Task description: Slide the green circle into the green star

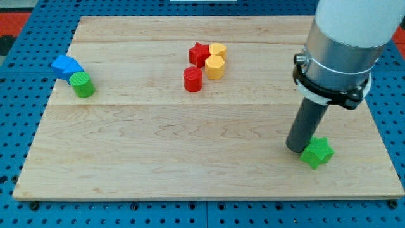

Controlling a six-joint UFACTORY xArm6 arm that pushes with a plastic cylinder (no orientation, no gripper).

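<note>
The green circle stands at the view's left edge of the wooden board, touching a blue block just above and left of it. The green star lies at the view's lower right. My tip rests on the board right against the star's left side, far to the right of the green circle.
A red star, a red cylinder and two yellow blocks cluster at the top middle of the board. Blue pegboard surrounds the board. The arm's wide body fills the upper right.
</note>
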